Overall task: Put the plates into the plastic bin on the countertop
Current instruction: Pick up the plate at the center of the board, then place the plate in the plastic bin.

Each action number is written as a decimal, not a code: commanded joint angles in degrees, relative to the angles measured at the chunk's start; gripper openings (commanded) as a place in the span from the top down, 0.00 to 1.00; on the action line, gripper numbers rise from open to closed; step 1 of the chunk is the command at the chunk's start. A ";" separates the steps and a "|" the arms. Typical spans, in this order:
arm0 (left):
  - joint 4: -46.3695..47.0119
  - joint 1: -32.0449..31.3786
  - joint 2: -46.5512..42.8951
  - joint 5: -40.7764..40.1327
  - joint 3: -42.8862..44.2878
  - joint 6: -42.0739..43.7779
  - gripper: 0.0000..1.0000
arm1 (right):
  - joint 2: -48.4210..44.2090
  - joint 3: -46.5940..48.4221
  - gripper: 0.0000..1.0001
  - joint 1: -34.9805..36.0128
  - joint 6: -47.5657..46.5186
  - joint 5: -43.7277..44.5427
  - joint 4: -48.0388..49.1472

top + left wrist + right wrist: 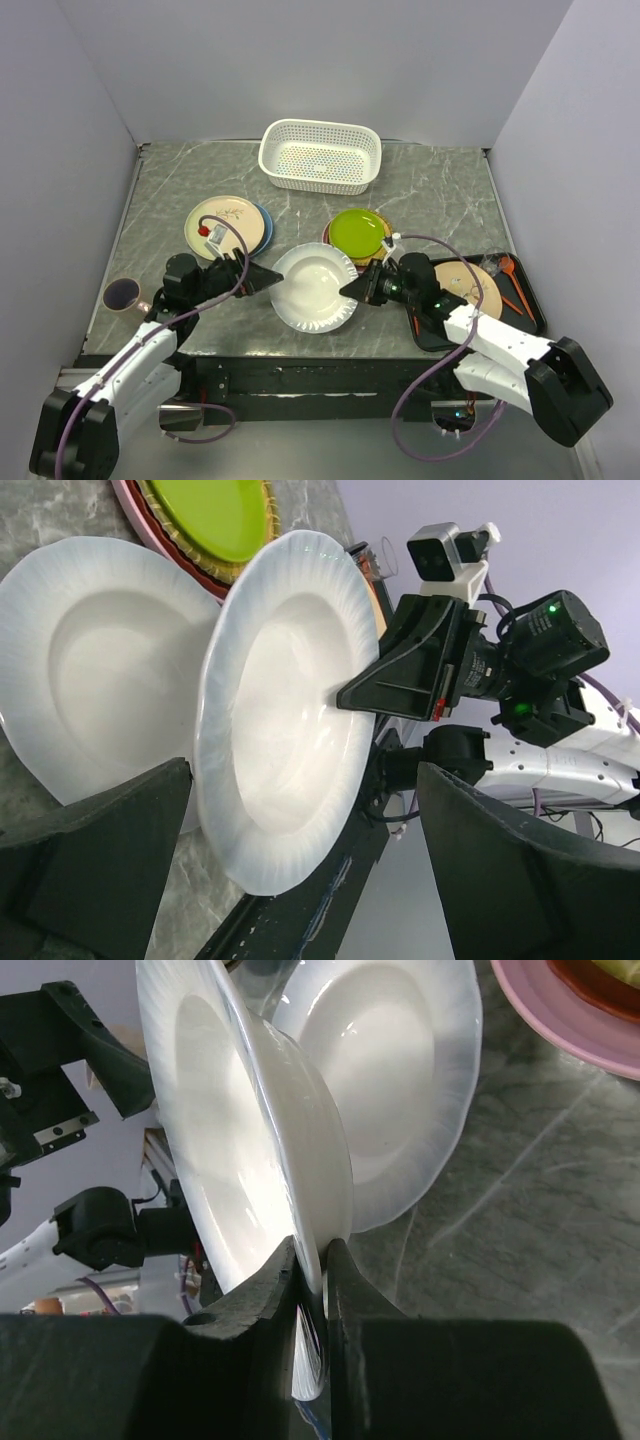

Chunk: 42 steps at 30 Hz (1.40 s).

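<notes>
The right end effector was pinched tight on the rim of a white plate, its two fingers closed on the 3 o'clock edge and holding the plate tilted up on edge above the bench. The left end effector stood at the plate's 9 o'clock side with its jaws spread wide; the plate's rim lay between them, and they gripped nothing. A second white plate lay flat on the bench just beneath and behind the raised one, at about 6 o'clock near the front edge. The plastic bin sat at 12 o'clock by the back wall, well apart from both arms. At 10 o'clock a cream sprigged plate rested on a blue plate. At 1 o'clock a lime green plate topped a small stack. A black tray lay at 4 o'clock and a mug at 8 o'clock.
</notes>
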 commanded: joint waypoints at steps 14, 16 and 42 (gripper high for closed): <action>-2.35 -0.49 2.19 -6.17 4.94 2.54 0.01 | -5.56 4.38 1.00 -0.27 -1.67 5.36 -1.66; -4.11 -0.67 0.79 -7.04 5.56 3.33 0.01 | -3.02 6.32 1.00 -0.54 -2.81 5.01 -2.45; -4.21 -2.95 -3.35 -10.38 0.81 3.69 0.01 | 15.01 22.49 1.00 -10.73 1.94 -8.26 5.54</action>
